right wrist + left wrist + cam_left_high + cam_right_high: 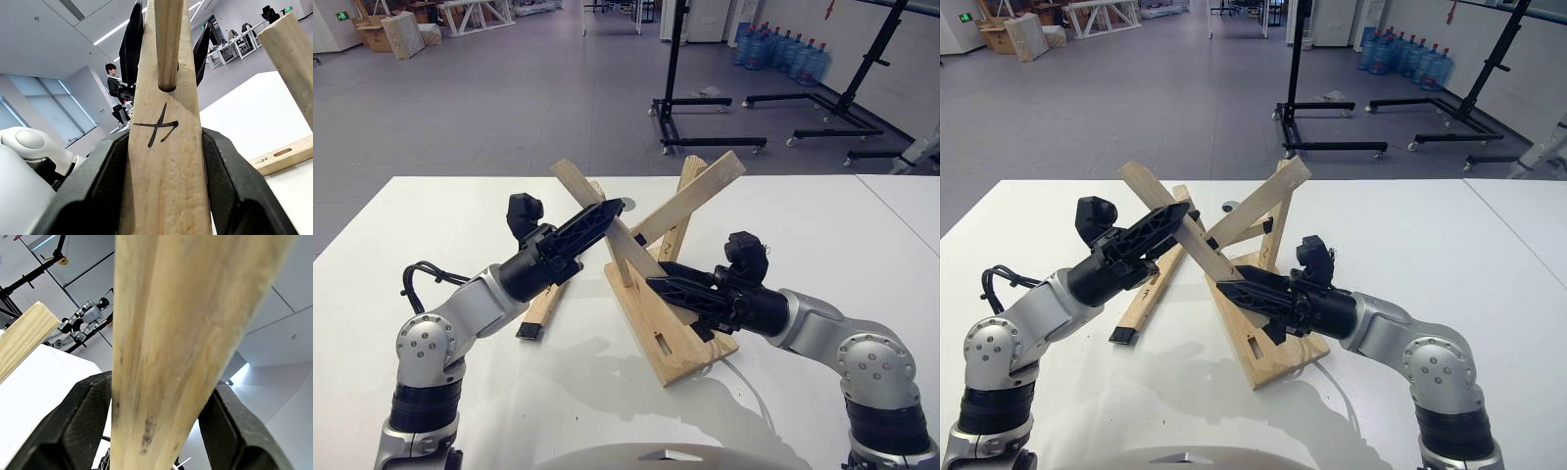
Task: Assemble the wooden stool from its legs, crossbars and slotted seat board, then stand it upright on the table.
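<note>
My left gripper (602, 217) is shut on a wooden leg (573, 181), held slanting above the table; its black fingers (88, 421) clamp both sides of the leg (161, 357). The leg's lower end is above the slotted seat board (680, 348), which lies flat on the table. My right gripper (671, 299) is shut across the same leg, just below a slot and a drawn cross mark. A second leg (705, 191) leans the other way and crosses the first. A further wooden piece (683, 211) stands behind them.
A loose slotted board (548, 299) with a dark end lies on the white table (431, 225) under my left arm. A small grey disc (626, 204) rests behind the legs. Black metal racks (705, 108) stand on the floor beyond the table's far edge.
</note>
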